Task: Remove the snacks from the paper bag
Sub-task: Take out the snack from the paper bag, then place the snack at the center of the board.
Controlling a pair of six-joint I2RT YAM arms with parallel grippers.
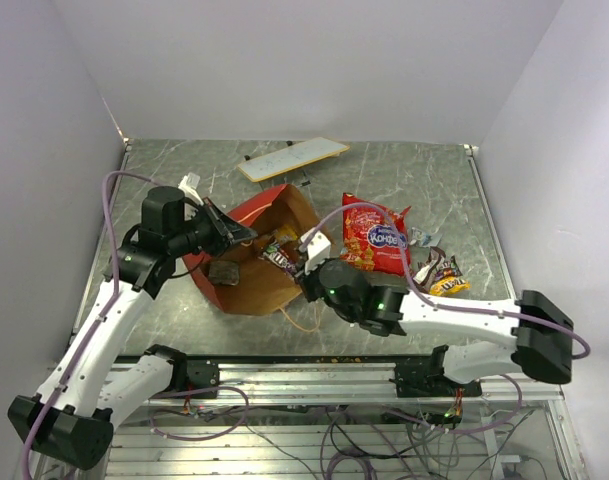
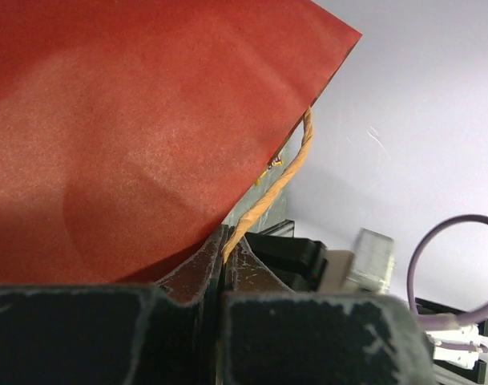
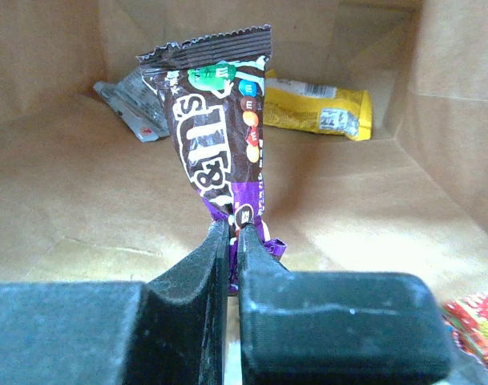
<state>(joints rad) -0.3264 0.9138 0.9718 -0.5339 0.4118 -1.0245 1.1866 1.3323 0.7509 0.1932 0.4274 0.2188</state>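
The red paper bag lies tilted with its mouth to the right, brown inside showing. My left gripper is shut on its tan string handle beside the red wall. My right gripper is inside the bag's mouth, shut on a brown and purple candy packet, which it holds upright. A yellow packet and a silver packet lie deeper in the bag. The red chip bag and several small packets lie on the table to the right.
A flat white board on thin legs stands at the back of the table. Grey walls close in the left, back and right sides. The arm bases and a metal rail run along the near edge.
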